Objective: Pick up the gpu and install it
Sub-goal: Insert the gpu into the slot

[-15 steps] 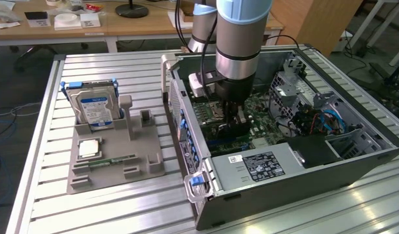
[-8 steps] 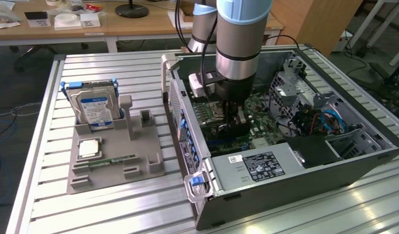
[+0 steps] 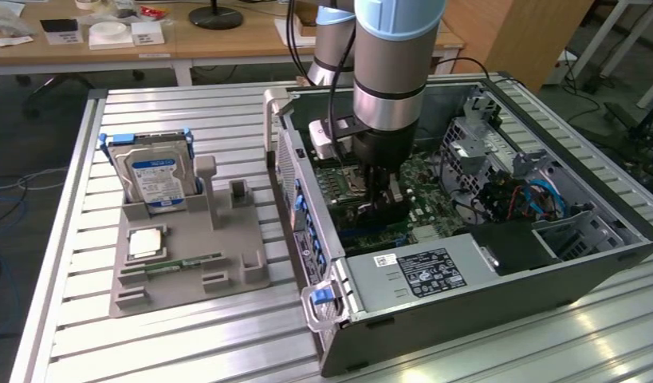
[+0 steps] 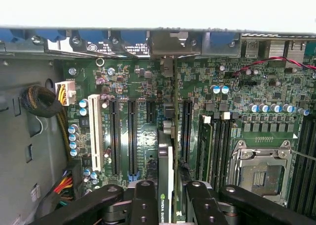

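The gpu [image 4: 169, 151] is being pinched edge-on between the gripper [image 4: 168, 200] fingers, standing upright over the motherboard [image 4: 143, 86], its far end reaching the case's [image 3: 581, 267] rear slot wall. It is being held in line between two long black slots; whether it is seated cannot be told. In the exterior view the arm [image 3: 385, 72] is being held down inside the open case at frame centre, gripper [image 3: 382, 209] low over the board. At that view's left, a grey holder [image 3: 188, 263] is carrying a hard drive [image 3: 156, 177], a chip [image 3: 147, 241] and a memory stick [image 3: 186, 264].
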`<action>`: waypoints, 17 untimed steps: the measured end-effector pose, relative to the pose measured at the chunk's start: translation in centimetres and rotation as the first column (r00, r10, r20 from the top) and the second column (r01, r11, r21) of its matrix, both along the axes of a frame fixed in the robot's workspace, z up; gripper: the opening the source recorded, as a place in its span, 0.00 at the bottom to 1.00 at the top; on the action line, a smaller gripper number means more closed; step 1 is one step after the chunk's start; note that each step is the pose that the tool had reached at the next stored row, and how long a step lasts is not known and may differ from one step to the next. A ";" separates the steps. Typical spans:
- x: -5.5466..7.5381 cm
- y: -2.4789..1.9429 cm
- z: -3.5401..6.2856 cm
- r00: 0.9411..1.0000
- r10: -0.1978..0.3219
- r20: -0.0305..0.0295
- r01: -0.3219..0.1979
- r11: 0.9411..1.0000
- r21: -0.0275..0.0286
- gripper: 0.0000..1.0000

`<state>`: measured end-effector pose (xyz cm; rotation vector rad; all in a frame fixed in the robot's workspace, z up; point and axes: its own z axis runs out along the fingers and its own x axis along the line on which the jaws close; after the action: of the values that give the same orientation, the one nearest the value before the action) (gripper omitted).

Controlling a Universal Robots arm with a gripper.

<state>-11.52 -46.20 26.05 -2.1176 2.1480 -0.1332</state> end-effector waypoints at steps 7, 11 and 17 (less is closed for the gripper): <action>0.1 0.00 0.00 1.000 0.000 0.000 0.000 1.000 0.001 0.33; 0.8 0.00 0.02 1.000 0.000 -0.017 0.000 1.000 0.004 0.33; 0.9 0.00 0.02 1.000 0.000 -0.025 0.000 1.000 0.005 0.33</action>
<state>-10.58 -46.20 26.06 -2.1280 2.1602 -0.1017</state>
